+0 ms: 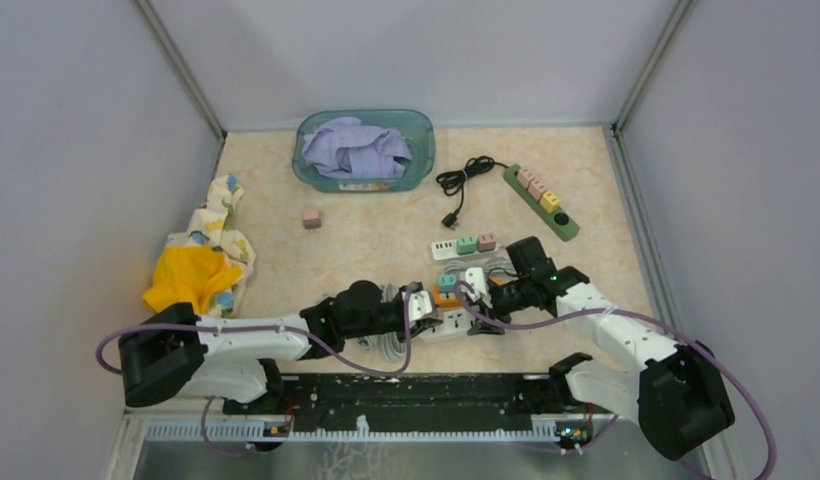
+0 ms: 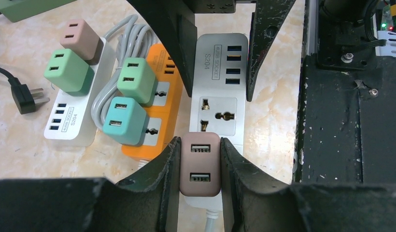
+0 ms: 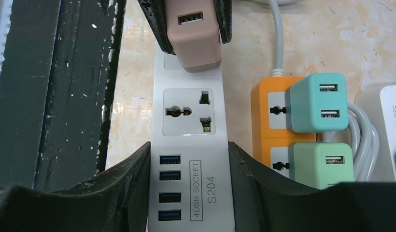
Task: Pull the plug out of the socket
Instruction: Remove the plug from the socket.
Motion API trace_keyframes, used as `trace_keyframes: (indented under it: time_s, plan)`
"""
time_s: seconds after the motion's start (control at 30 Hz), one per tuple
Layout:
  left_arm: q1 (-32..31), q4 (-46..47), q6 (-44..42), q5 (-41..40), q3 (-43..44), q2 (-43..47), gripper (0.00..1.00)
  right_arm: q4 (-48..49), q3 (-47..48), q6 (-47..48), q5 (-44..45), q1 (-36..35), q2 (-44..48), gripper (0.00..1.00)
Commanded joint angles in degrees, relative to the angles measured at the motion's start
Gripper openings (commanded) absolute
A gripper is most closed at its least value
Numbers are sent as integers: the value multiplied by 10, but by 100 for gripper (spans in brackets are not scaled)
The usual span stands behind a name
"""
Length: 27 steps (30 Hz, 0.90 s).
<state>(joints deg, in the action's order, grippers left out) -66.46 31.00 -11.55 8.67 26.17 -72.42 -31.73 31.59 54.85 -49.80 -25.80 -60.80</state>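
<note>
A dusty-pink two-port plug (image 2: 200, 164) stands on the cable end of a white socket strip (image 2: 220, 87). My left gripper (image 2: 200, 162) is shut on the plug, one finger pressed flat against each side. The plug (image 3: 193, 38) appears at the top of the right wrist view, between the left gripper's dark fingers. My right gripper (image 3: 189, 193) is shut on the USB end of the same white strip (image 3: 191, 111), its fingers hugging both long edges. From above, the left gripper (image 1: 423, 305) and the right gripper (image 1: 476, 300) meet over the strip (image 1: 446, 322) near the table's front.
An orange strip (image 2: 160, 96) with a teal and a green plug lies right beside the white one. A second white strip (image 1: 461, 246), a green strip (image 1: 541, 201), a black cable (image 1: 466, 180), a cloth-filled basket (image 1: 364, 175) and a yellow cloth (image 1: 201, 270) lie around. The black base rail (image 2: 350, 121) runs close by.
</note>
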Motion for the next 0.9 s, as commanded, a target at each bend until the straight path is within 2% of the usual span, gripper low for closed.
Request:
trace_keyframes:
  time_s: [0.0,0.07,0.2,0.27,0.37,0.5,0.6,0.73,0.87]
  plan:
    - [-8,36,36,3,-4,30,0,52,23,-20,-4,12,0,0]
    - [10,44,63,15,-15,57,0,50,23,-19,-6,12,-2,0]
    - [104,77,185,130,-31,88,0,43,24,-11,-9,12,-10,0]
    - [131,80,214,151,-32,84,0,41,24,-10,-9,12,-11,0]
    - [126,64,171,159,-28,73,0,43,22,-10,-9,12,-13,0]
    - [54,-22,57,95,19,32,0,44,23,-14,-16,10,-23,0]
    - [29,-46,22,87,46,-12,0,47,23,-18,-12,8,-26,0]
    - [28,-21,41,92,54,-52,0,53,23,-22,-6,8,-26,0]
    - [55,74,145,93,20,-40,0,55,22,-23,1,7,-29,0]
